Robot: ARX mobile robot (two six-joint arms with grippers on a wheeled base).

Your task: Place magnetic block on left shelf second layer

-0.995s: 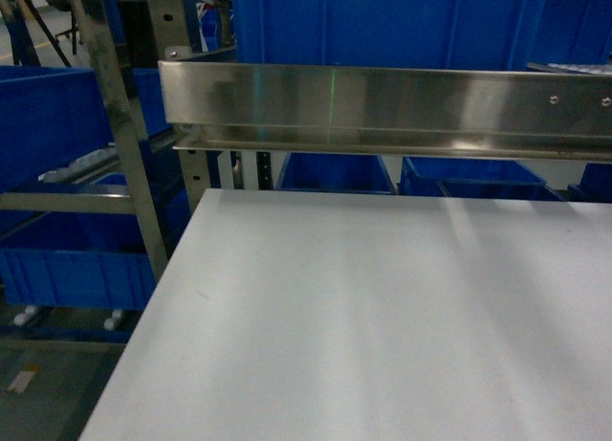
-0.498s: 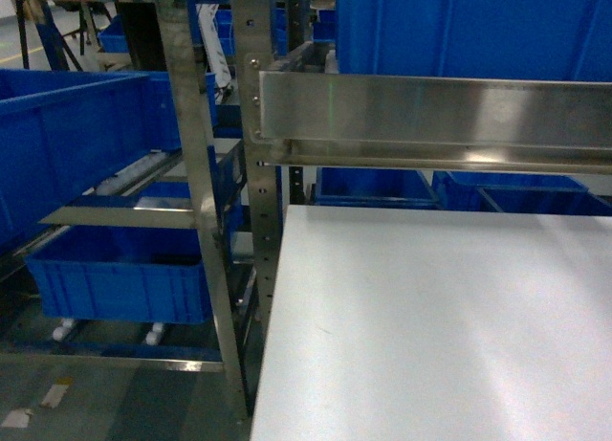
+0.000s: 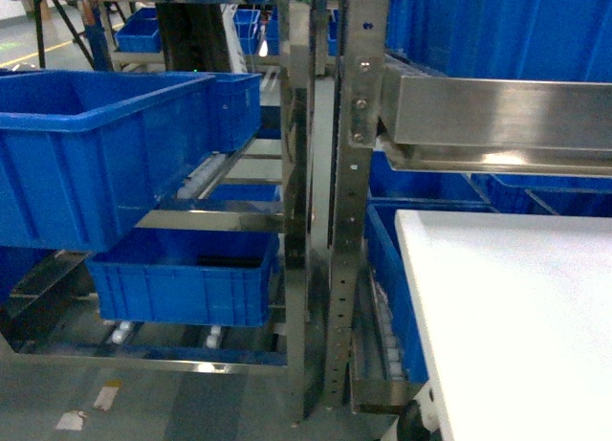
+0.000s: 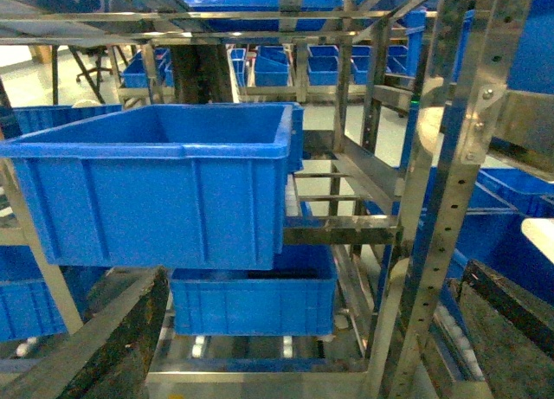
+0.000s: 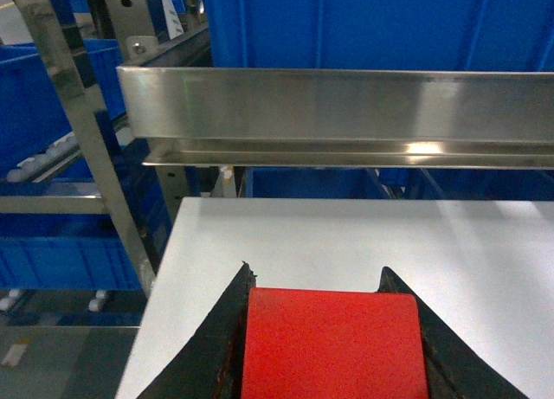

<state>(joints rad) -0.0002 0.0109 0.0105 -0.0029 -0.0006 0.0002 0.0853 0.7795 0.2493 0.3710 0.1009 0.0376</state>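
Right gripper (image 5: 333,343) closed on the magnetic block (image 5: 333,347), red cube clamped between both dark fingers (image 5: 208,351), one pad pressed to each side, top face showing. Directly beneath and ahead of that grip, white tabletop (image 5: 346,234). Further ahead and above, a shiny steel rail (image 5: 338,105) running crosswise, with a blue bin wall (image 5: 372,22) behind it.

Left gripper (image 4: 303,347) spread wide, nothing between its two dark fingers (image 4: 104,338), seen only at the lower corners of the wrist view. Straight ahead of the gap, low down, a smaller blue bin (image 4: 255,299) resting on white rollers. Above it and to the left of the gap, the left shelf second layer (image 4: 156,191): large deep blue bin sitting on the steel rack. To the right, a perforated steel upright (image 4: 433,209). Beyond, more blue bins on further racks.

Neither gripper visible in the head view; large bin (image 3: 96,149) at left, tabletop (image 3: 516,307) at right.
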